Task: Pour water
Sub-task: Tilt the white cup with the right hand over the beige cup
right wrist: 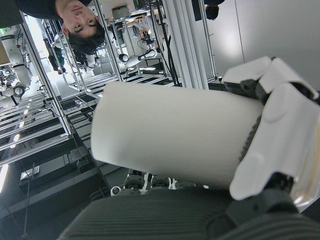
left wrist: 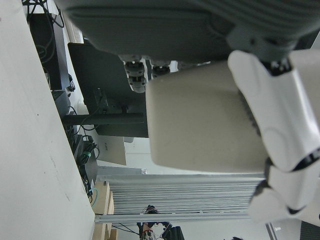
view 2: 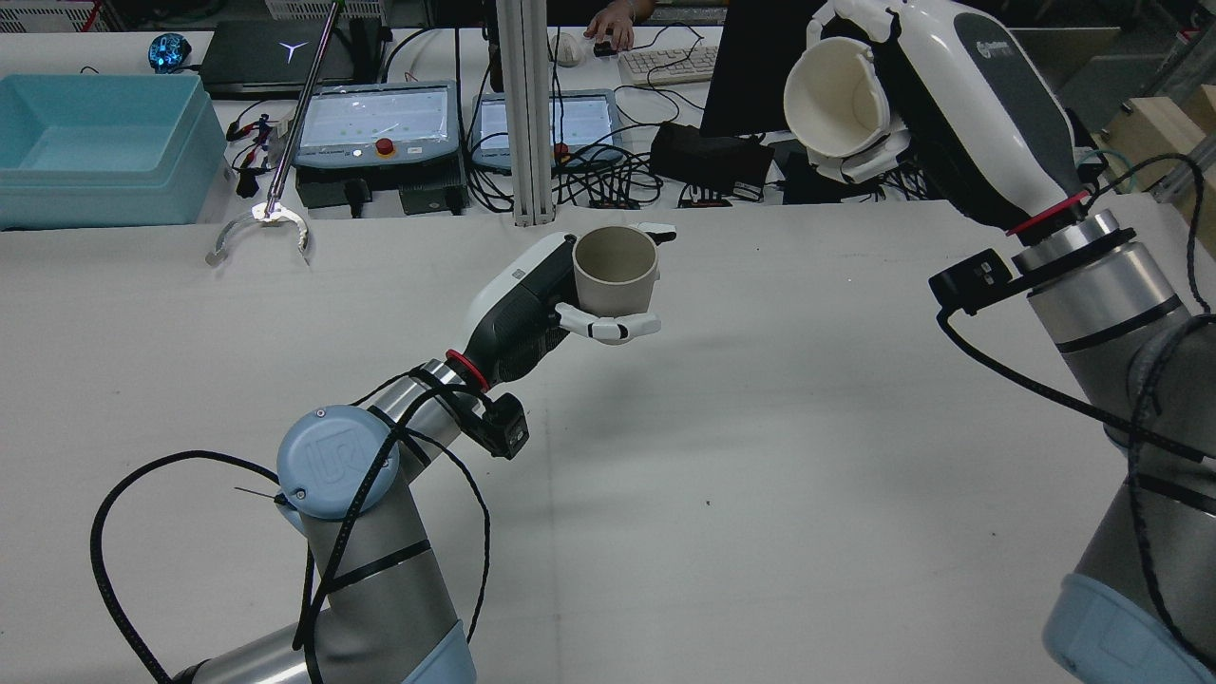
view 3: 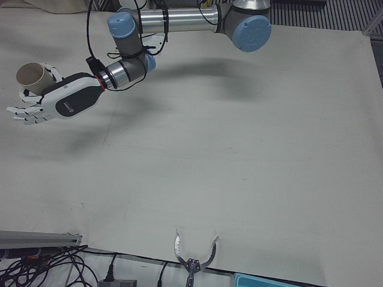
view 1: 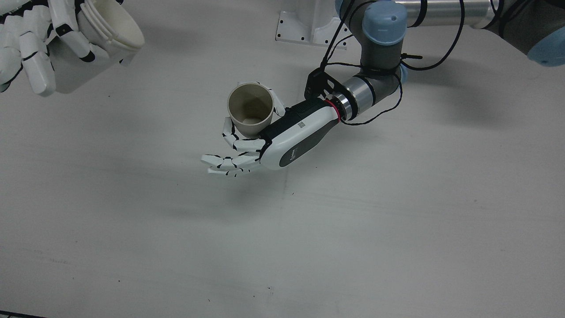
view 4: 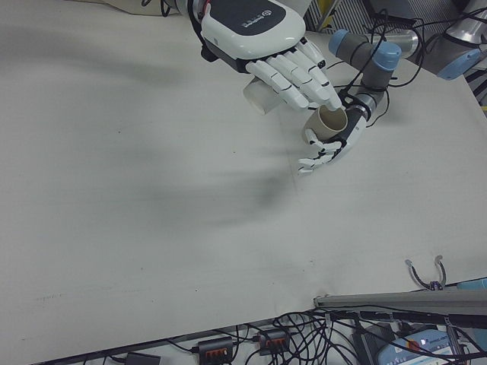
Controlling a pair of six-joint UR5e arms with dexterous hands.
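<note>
Nearest the camera: in the right hand view, the white cup fills the picture, held in the right hand, whose fingers wrap its side.
Right hand: closed round the white cup, raised high over the far right of the table; its mouth is tipped sideways and a little upward, facing toward the robot's left.
Left hand: the left hand clasps the beige cup between a thumb on the far side and one or two fingers at the wall; the other fingers stand spread and free below it.
Beige cup: upright, mouth up, lifted above mid-table; in the front view its inside looks empty, though a thin layer of water cannot be ruled out.
Key relation: the white cup sits well apart from the beige cup, higher and off to the robot's right; the two mouths are not lined up.
Long axes: beige cup near vertical; white cup lying close to horizontal.
Judgement: the white cup seems the pourer, and its lip must come over the beige cup's mouth before tilting further.
Risk: tipped this far away, any water would land on the table.
</note>
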